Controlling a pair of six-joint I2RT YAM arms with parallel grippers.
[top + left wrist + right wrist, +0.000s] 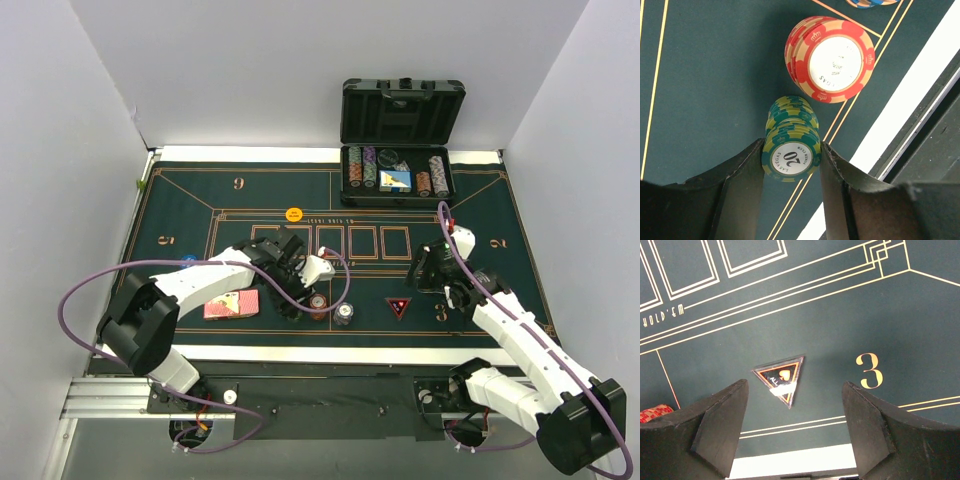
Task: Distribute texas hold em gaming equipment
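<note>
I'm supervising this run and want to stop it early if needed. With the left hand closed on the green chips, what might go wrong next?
1. The left hand seems to pinch only the upper chips of the green chip stack; the lower ones look staggered and may drop away on lifting.
2. The red chip stack stands close beside it, so a sideways move could topple it.
</note>
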